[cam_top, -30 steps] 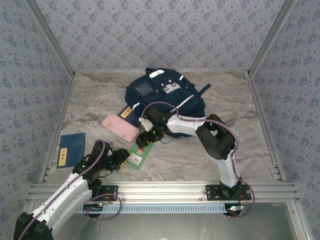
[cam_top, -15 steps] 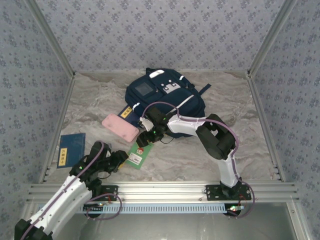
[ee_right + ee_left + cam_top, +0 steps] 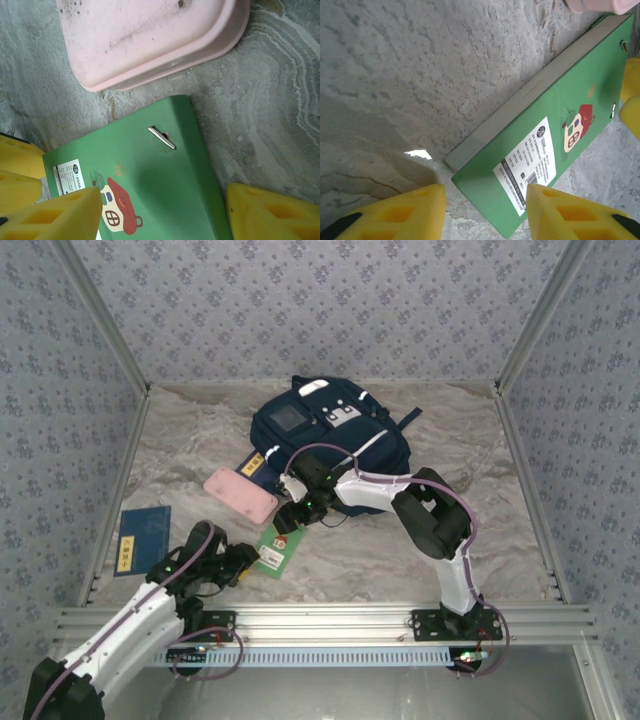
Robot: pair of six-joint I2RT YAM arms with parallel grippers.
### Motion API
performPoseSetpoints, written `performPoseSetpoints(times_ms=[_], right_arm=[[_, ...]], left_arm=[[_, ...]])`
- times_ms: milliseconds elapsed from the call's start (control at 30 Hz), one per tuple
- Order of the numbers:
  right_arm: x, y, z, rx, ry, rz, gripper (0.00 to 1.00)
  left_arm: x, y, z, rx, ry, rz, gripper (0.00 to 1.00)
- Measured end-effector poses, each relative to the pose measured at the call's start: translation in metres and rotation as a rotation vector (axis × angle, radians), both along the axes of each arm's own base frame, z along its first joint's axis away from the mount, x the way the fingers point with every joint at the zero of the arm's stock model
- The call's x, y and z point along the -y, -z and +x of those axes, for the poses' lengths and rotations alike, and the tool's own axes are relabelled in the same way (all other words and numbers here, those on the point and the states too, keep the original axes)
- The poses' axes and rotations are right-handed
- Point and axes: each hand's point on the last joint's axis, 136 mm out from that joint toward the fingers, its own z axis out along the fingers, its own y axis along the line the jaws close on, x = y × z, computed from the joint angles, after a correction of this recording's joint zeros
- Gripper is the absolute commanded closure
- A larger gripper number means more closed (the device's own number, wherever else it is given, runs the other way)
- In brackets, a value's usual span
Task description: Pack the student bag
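Bag: large navy-blue fabric backpack (image 3: 325, 435), laid flat at the far middle of the marble table (image 3: 450, 530).
Book: flat green notebook (image 3: 276, 550) (red house on it), seen near the bag.
Right gripper (image 3: 288, 520): jaws spread over the book's far end.
Left gripper (image 3: 245, 562): jaws spread too, at the near corner.

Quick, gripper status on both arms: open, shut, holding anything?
Left gripper: open, fingertips at a corner of the green book, not gripping it.
Right gripper: open, straddling the book's other end, not clamped on it.
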Motion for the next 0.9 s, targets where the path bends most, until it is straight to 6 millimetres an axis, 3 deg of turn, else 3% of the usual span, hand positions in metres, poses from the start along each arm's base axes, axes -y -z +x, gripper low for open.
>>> performPoseSetpoints(times_ms=[467, 733, 900], right_arm=[[0.005, 0.000, -0.009, -0.142, 0.052, 0.102, 0.46], [0.000, -0.013, -0.043, -0.328, 0.017, 0.196, 0.47], [0.002, -0.022, -0.053, -0.364, 0.001, 0.218, 0.49]], left_arm=[[0.003, 0.007, 0.001, -0.052, 0.008, 0.036, 0.57], [0.003, 0.008, 0.001, -0.051, 0.025, 0.048, 0.59], [0.003, 0.007, 0.002, -0.040, 0.034, 0.050, 0.59]])
